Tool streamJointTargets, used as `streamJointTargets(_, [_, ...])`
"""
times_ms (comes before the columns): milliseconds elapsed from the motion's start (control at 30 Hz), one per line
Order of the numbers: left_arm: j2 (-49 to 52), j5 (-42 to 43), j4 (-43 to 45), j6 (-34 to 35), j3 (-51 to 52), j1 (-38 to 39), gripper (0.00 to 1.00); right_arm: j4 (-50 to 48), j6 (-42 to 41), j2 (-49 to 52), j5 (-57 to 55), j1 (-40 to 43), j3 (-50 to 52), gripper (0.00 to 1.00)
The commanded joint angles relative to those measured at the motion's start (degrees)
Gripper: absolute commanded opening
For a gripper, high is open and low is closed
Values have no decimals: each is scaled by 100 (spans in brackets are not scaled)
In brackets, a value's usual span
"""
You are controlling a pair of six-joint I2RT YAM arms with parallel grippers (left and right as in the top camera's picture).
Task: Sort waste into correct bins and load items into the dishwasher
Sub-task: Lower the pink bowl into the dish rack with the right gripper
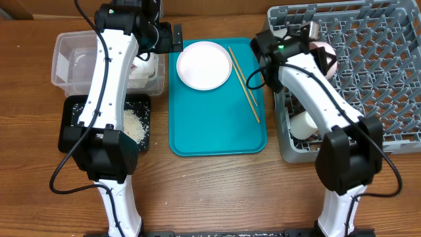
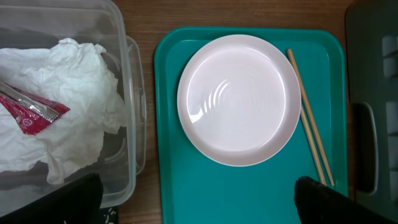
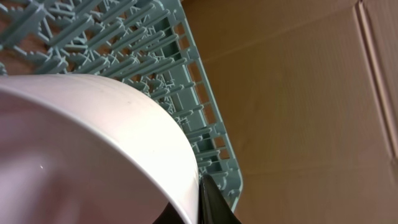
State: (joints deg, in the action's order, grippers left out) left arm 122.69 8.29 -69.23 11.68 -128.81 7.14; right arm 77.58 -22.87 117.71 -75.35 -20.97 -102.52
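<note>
On the wooden table (image 1: 217, 191), my right pincer (image 1: 314, 47) holds a pale bowl (image 3: 93, 143) over the grey rack (image 1: 381, 79), and my left pincer (image 2: 199, 198) is wide above the teal tray (image 1: 217, 125).

The left arm (image 1: 112, 79) covers much of the clear tub (image 1: 69, 62) and the black tray (image 1: 64, 128). At the right wrist, the bowl (image 3: 81, 155) runs off the edges and has its rim between the two fingers of the right gripper (image 3: 198, 199).

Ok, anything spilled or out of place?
Nothing stands out. The rice lies inside the black tray, napkin and red wrapper inside the clear tub, plate and chopsticks flat on the teal tray; right gripper holds a bowl over the rack.
</note>
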Motion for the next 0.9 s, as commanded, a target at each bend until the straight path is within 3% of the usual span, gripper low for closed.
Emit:
streamJointTargets(0, [-57,7,2,35,-142,17,100,-15,15,216,-345,11,-20,4])
streamJointTargets(867, [-57,7,2,35,-142,17,100,-354,-243,481,70,273,28,4])
